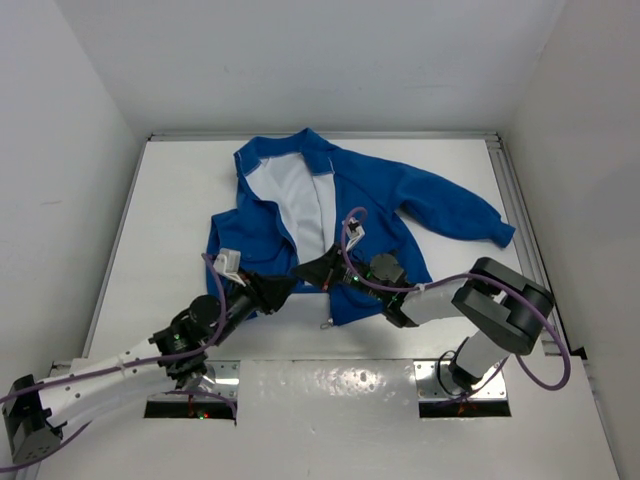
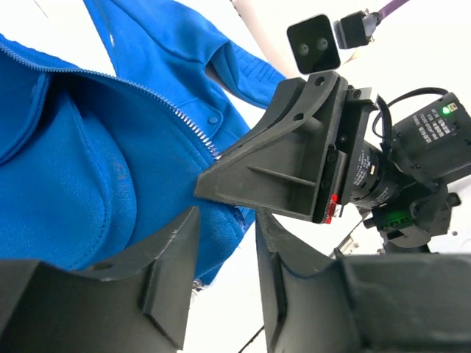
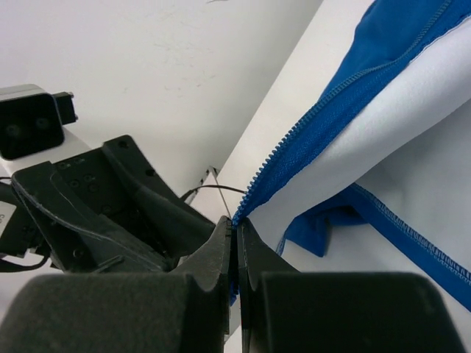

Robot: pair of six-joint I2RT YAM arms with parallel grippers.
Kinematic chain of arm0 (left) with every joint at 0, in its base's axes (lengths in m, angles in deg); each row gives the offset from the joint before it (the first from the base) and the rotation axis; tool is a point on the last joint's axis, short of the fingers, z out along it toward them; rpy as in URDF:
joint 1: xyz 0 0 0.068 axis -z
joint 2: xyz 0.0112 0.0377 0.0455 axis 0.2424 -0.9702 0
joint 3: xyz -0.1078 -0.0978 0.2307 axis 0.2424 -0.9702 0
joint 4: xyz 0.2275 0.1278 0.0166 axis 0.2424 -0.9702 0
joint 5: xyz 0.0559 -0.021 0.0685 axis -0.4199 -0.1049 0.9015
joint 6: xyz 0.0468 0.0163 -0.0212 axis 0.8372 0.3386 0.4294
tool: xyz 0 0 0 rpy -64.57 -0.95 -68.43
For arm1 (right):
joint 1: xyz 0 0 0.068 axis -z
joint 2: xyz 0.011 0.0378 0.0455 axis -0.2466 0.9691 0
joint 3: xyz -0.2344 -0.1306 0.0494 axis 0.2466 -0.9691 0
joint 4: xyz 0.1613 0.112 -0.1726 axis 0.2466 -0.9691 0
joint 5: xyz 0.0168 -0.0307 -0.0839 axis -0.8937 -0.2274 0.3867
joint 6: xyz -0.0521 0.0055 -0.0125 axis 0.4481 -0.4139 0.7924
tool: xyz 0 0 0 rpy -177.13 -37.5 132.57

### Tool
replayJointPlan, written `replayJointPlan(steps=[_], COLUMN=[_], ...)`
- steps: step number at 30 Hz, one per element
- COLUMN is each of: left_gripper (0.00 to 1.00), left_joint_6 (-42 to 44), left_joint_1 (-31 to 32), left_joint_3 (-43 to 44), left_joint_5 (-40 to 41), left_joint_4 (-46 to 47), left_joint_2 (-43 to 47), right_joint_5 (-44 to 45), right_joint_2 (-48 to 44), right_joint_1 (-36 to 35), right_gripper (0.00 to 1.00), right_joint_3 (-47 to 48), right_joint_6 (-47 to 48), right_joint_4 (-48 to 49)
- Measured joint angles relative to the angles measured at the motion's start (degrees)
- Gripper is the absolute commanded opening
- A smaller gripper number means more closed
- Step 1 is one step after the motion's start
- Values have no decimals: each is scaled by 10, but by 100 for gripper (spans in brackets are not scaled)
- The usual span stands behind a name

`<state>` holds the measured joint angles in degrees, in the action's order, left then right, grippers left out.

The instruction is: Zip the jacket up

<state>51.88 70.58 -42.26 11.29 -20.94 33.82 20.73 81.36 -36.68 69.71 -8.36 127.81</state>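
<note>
The bright blue jacket (image 1: pixel 390 200) lies flat on the white table, open at the collar so its white lining (image 1: pixel 300 205) shows. My right gripper (image 1: pixel 318 272) is low on the front opening, shut on the blue zipper edge (image 3: pixel 287 143), which runs up and away from its fingertips (image 3: pixel 234 220). My left gripper (image 1: pixel 290 287) is just to its left, open. Its fingers (image 2: pixel 227 215) straddle the lower zipper edge (image 2: pixel 147 92), with blue fabric (image 2: pixel 73 184) beside the left finger. A small metal piece (image 1: pixel 324 322) hangs at the hem.
White walls enclose the table on the left, back and right. A metal rail (image 1: pixel 515 200) runs along the right side. The arm base plates (image 1: pixel 190 405) sit at the near edge. The right arm's wrist camera (image 2: pixel 316 43) is close in front of my left gripper.
</note>
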Motion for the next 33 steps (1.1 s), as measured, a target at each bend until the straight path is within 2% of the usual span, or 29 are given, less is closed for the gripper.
replayJointPlan(steps=[7,12,17,19,22,28,30,33], left_gripper=[39,40,41,37,24,5,0,0], left_joint_6=[2,18,31,37,42,53,58,64], left_joint_1=[0,0,-8,-14,-20,-23,-23,-26], left_joint_3=[3,36,40,40,40,40,40,40], left_joint_5=[-5,-4,-4,-6,-17,-35,-36,-37], left_joint_4=[-4,-8,-1,6,25,48,53,59], left_joint_2=[-36,-81,-87,-93,-108,-114,-115,-120], right_joint_5=[-6,-6,-7,-7,-5,-4,-3,-3], right_joint_2=[-7,-14,-30,-31,-31,-31,-31,-32], right_joint_1=[2,3,6,6,8,11,12,15], right_gripper=[0,0,0,0,0,0,0,0], right_joint_3=[0,-5,-13,-14,-14,-15,-15,-15], right_joint_6=[-1,-1,-1,-1,-1,-1,-1,-3], right_joint_4=[0,0,0,0,-1,0,0,0])
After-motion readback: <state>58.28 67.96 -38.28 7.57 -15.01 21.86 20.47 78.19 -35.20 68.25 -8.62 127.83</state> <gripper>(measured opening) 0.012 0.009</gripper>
